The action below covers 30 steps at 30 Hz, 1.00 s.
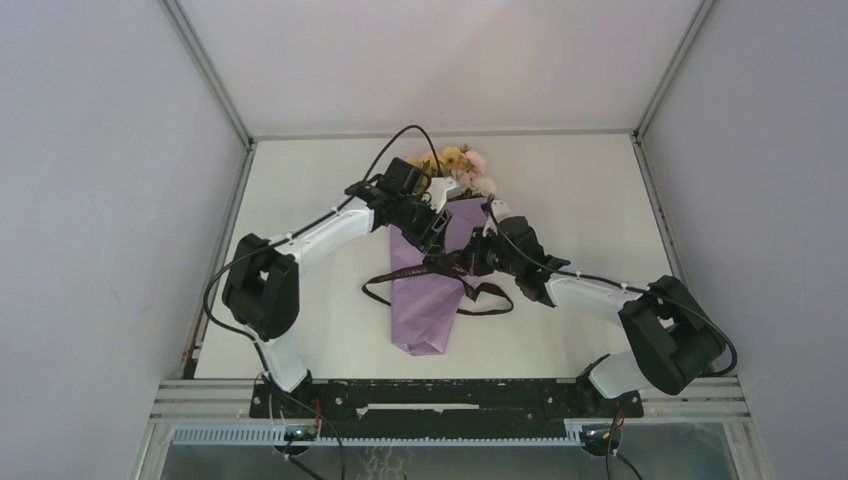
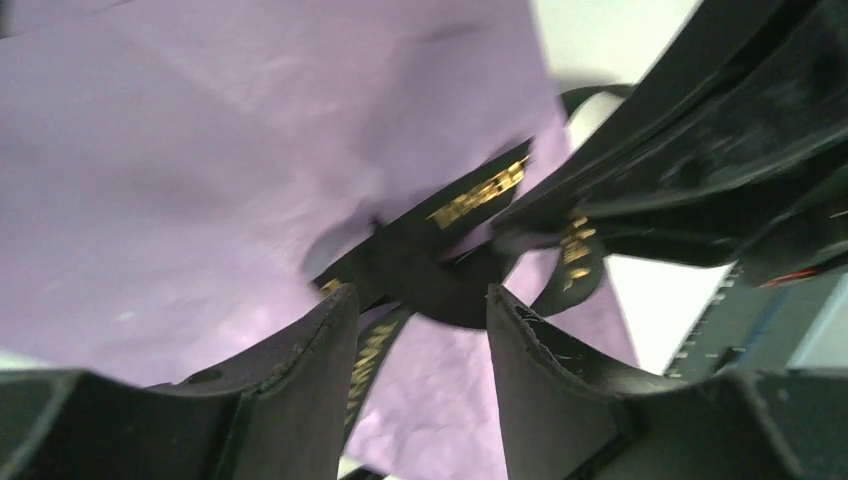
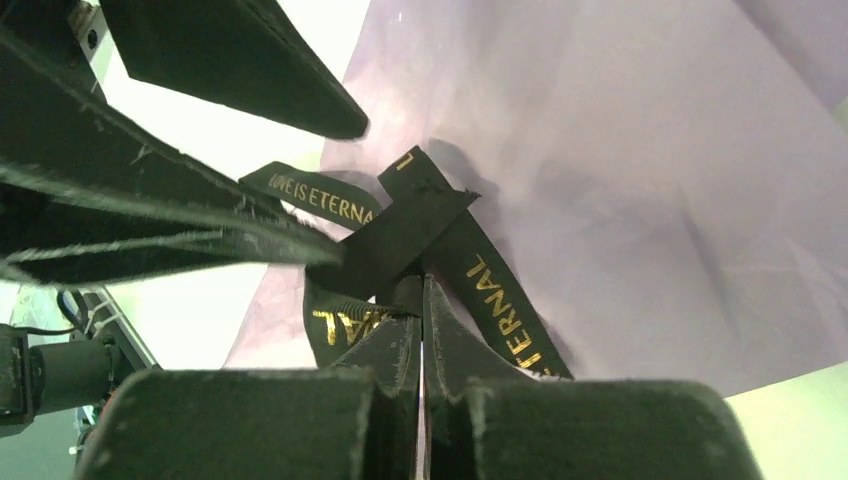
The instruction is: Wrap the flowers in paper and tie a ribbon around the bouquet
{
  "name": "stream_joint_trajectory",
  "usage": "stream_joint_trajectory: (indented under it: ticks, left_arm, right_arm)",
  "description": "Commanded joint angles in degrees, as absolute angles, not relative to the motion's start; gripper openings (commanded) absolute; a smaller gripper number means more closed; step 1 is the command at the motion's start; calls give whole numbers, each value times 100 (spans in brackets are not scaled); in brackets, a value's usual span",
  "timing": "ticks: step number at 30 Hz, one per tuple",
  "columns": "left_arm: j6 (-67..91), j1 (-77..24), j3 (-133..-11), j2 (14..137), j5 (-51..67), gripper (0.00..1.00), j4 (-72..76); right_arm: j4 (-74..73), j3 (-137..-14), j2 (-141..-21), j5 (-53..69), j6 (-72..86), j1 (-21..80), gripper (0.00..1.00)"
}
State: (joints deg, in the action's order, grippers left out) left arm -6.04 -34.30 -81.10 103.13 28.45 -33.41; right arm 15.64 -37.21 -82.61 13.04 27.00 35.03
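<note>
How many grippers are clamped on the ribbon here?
1. The right gripper is shut on the ribbon over the purple paper; the left gripper stands open astride the ribbon, gripping nothing.

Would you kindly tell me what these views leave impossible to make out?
- Top view: ribbon crossing, hidden under left gripper and right gripper.
- Top view: stems of the flowers, inside the paper.
- Left wrist view: ribbon lettering, blurred.
- Right wrist view: any knot, covered by the shut fingers.

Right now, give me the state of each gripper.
Left gripper: open, fingers apart, ribbon not clamped.
Right gripper: shut on the ribbon.
</note>
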Motion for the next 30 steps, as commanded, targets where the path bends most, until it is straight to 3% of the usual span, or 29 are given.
stream_joint_trajectory:
  ticks: [1, 10, 22, 25, 29, 30]
  left_arm:
    - [-1595, -3384, -7981, 9798, 1410, 55, -3571]
    - [-1958, -3590, -7984, 10215, 1255, 59, -3571]
    - [-1851, -3819, -8091, 10728, 1329, 50, -3498]
    - [-1804, -3819, -8087, 10783, 1300, 37, -3418]
    - [-1768, -3814, -8010, 10586, 1463, 1, -3412]
    - [-1762, -3806, -7959, 10485, 1514, 0, -3377]
  right_arm:
    - [1647, -3795, -7970, 1411, 2496, 3413, 0]
    - [1589, -3792, -7952, 1440, 2478, 3393, 0]
    - [1451, -3797, -7923, 1416, 2448, 3342, 0]
    - [1513, -3796, -7964, 1479, 2542, 3297, 0]
    - [1578, -3797, -8055, 1597, 2641, 3200, 0]
    - [1596, -3796, -8086, 1626, 2656, 3150, 0]
